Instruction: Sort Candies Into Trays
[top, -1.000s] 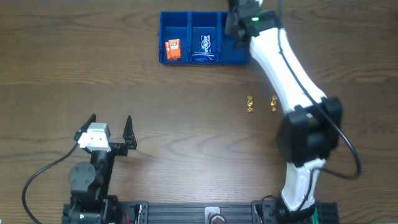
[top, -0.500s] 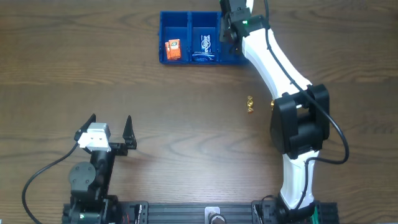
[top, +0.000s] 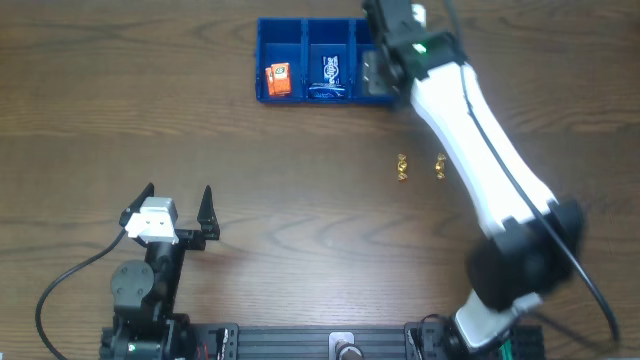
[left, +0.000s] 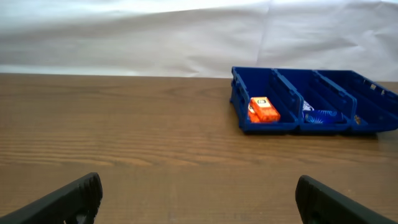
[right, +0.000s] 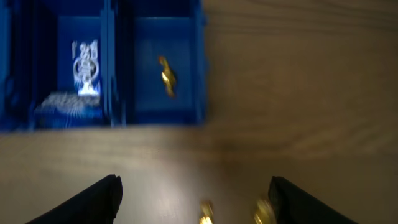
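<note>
Pulling back toward its base since half a second ago, the right arm (top: 480, 150) uncovers the second loose candy (top: 440, 165), while the right gripper (top: 388, 45) stays above the right end of the blue tray (top: 282, 42). The left arm has not shifted.

From the right wrist view, the right gripper (right: 194, 182) hangs with its fingers spread wide and nothing between them. It looks down on the blue tray (right: 200, 68), where a tray gold candy (right: 166, 76) lies in the right compartment. A blue-wrapped candy (right: 84, 59) lies in the middle compartment beside it.

The first loose candy (top: 402, 166) and the second loose candy lie near each other on the wooden table (top: 250, 160), apart from the tray and on the robot's side of it. Both also show between the right gripper's fingers, the first (right: 205, 213) and the second (right: 264, 210).

An orange candy (top: 277, 80) sits in the tray's left compartment, and the blue-wrapped candy (top: 330, 72) fills the middle one.

The left gripper (top: 178, 205) rests near its base, well apart from the tray, its fingers wide and empty. Seen from its wrist, the left gripper (left: 199, 186) faces the blue tray (left: 267, 127) across bare wood, with the orange candy (left: 263, 109) and blue-wrapped candy (left: 320, 116) inside.
</note>
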